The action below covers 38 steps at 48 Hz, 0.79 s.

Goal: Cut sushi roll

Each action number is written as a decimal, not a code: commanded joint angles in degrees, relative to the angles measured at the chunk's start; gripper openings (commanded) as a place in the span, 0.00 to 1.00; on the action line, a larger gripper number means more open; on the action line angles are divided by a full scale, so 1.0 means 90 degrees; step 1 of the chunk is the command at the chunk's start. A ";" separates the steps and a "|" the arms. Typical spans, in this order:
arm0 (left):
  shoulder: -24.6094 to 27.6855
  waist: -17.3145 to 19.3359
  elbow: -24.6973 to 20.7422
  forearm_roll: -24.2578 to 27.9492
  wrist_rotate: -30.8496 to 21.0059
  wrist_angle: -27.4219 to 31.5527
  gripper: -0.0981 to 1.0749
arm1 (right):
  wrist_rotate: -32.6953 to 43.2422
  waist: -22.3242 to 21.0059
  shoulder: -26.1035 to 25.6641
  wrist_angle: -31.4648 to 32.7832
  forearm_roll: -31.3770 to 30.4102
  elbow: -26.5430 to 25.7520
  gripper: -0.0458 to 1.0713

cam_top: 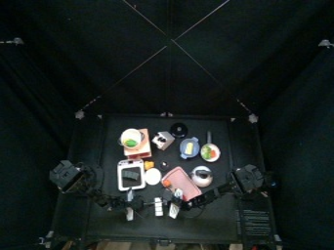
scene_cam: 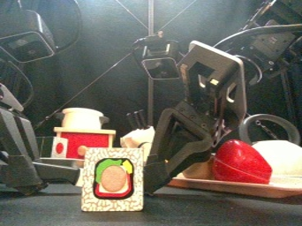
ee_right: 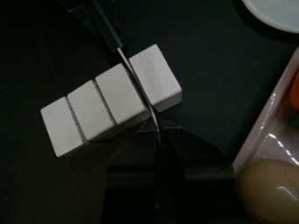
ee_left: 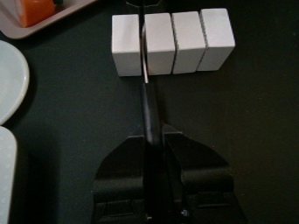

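Note:
The sushi roll (ee_left: pixel 173 41) is a row of several white blocks lying on the black table. From the front I see its end face (scene_cam: pixel 115 179), with green, red and tan filling. My left gripper (ee_left: pixel 149 133) is shut on a knife (ee_left: pixel 147 79). Its thin dark blade is edge-on, in the gap between an end block and the one beside it. In the right wrist view the roll (ee_right: pixel 111 101) lies slantwise, and a thin dark blade (ee_right: pixel 138 83) crosses it near one end. The right gripper (ee_right: pixel 155 128) is close to the roll's side. The right arm (scene_cam: pixel 195 124) hangs just behind the roll.
A pink tray (scene_cam: pixel 236 186) holding a red piece (scene_cam: pixel 239 162) and a pale round piece (ee_right: pixel 274 188) lies right of the roll. A red and white toy stove (scene_cam: pixel 80 137) stands behind on the left. A white plate lies nearby.

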 commanded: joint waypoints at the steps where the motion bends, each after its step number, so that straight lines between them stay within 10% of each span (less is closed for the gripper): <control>1: 0.0020 -0.0088 -0.0020 -0.0088 0.0010 0.0264 0.39 | 0.0039 -0.0117 0.0029 -0.0020 0.0068 0.0020 0.23; 38: -0.1152 -0.0078 0.0010 0.0498 0.0059 -0.0020 0.39 | 0.0020 -0.0078 -0.0713 0.0098 -0.0430 0.0029 0.23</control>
